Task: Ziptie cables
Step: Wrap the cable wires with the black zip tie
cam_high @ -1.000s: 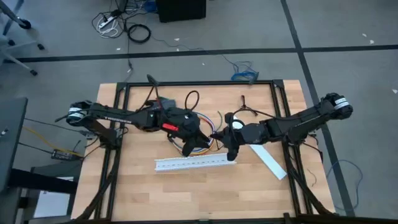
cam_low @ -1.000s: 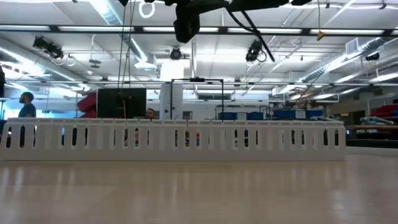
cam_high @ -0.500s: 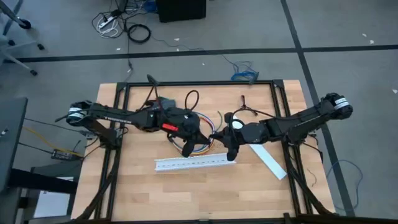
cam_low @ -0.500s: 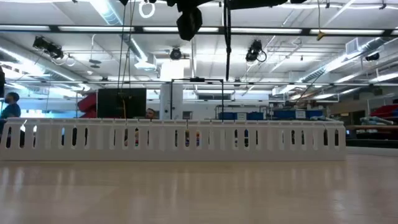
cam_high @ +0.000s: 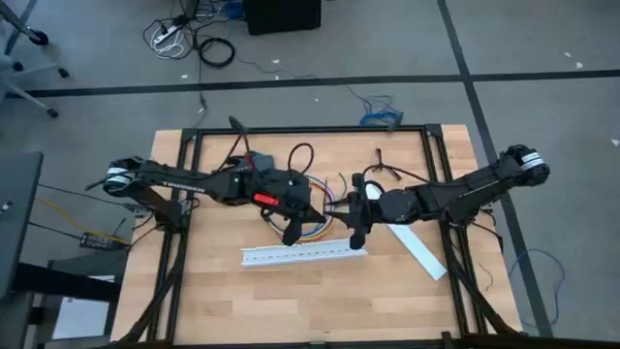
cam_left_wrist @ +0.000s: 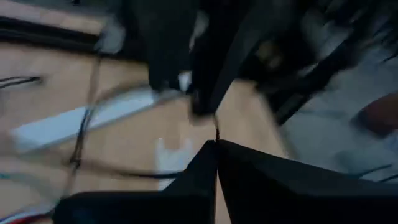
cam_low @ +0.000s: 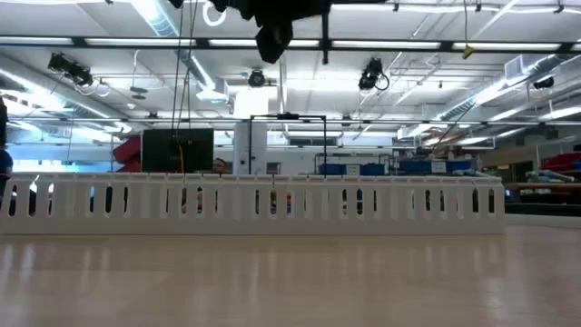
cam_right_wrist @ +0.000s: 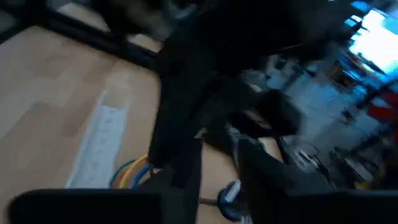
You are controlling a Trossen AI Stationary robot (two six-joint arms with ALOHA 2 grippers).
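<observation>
My left gripper [cam_high: 308, 211] and right gripper [cam_high: 351, 208] nearly meet mid-table, above the long white slotted plastic channel [cam_high: 305, 255]. The thin multicoloured cables [cam_high: 315, 226] lie just below my left, nearer it. Both grips are blurred; I cannot tell.

a long white slotted channel [cam_high: 304, 255] lies flat on the wooden desk [cam_high: 223, 301], toward six o'clock from the desk's middle; in the low view it spans the frame as a white slotted wall [cam_low: 272, 202]. a flat white strip [cam_high: 418, 250] lies slanted at about four o'clock. off the desk at eleven o'clock, a black coiled cord [cam_high: 216, 51] and a white power strip [cam_high: 167, 33] sit on the grey floor. a blue wire bundle [cam_high: 380, 118] lies at one o'clock.
</observation>
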